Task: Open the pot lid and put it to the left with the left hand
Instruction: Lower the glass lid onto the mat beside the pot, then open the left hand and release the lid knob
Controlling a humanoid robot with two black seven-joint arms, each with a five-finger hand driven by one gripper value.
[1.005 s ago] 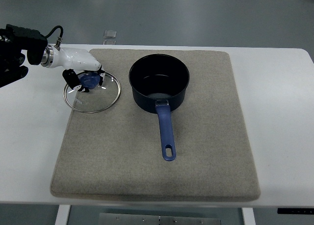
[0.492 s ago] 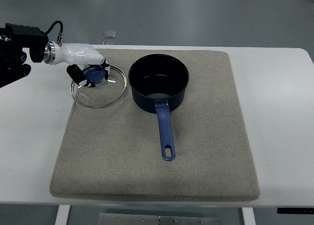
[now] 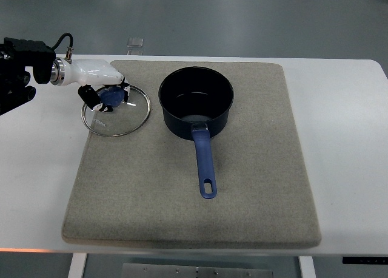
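The left hand (image 3: 100,91) grips the blue knob of the glass lid (image 3: 115,111), held at the mat's (image 3: 182,217) left edge, beside the open pot (image 3: 196,101); glass looks rigid, breakable and slick, so the knob seems the safest hold

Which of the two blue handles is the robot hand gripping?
The round blue knob on the glass lid, held by the left robot hand; the saucepan's long blue handle lies untouched.
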